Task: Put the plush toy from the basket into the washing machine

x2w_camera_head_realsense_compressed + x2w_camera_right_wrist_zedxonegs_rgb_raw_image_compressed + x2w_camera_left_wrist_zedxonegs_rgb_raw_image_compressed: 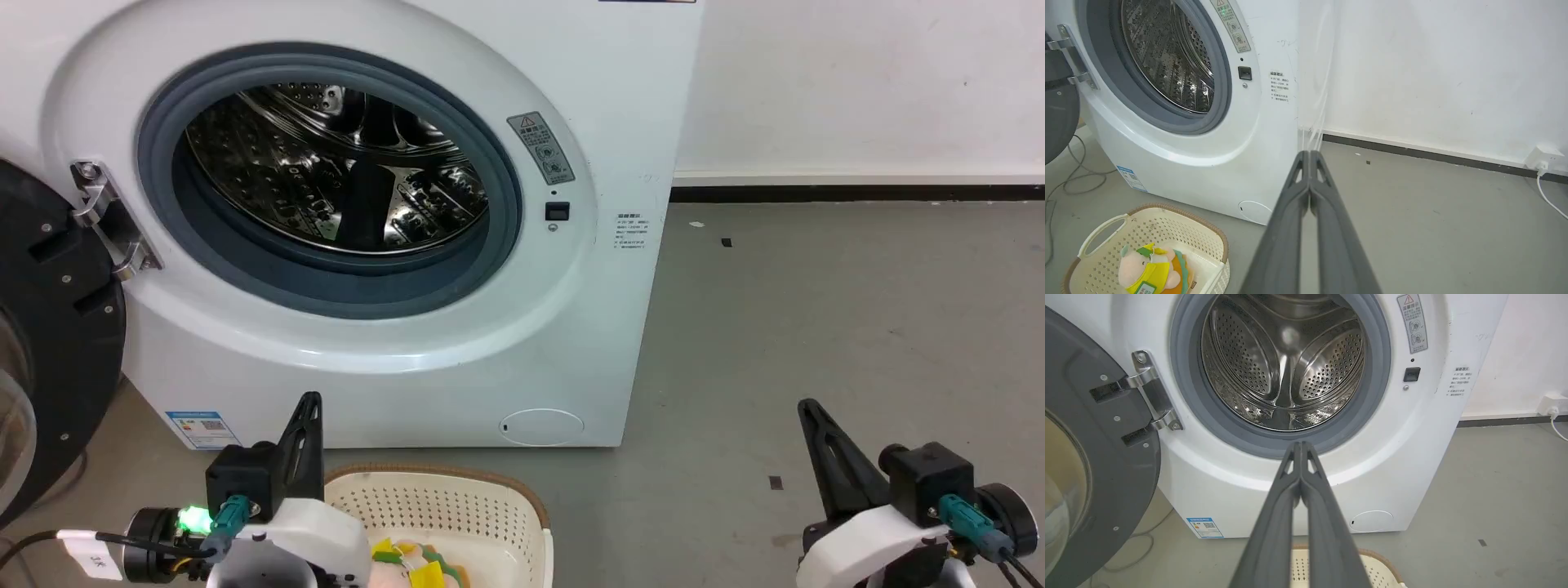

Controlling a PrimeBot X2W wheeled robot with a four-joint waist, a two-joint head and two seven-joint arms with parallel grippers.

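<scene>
plush toy [1151,271] lies in the basket [1184,234] before the washing machine [392,359]; left gripper [1301,447] and right gripper [1309,155] are both closed tight, empty; the toy seems floppy, so a shallow pinch could slip mid-lift

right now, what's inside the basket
The plush toy lies in the basket, a paper tag on it. Whatever is under the toy is covered, and the right wrist view's bottom edge cuts off the basket's near part.

The plush toy [415,567] lies in the basket [445,508] before the washing machine [392,384]
</scene>
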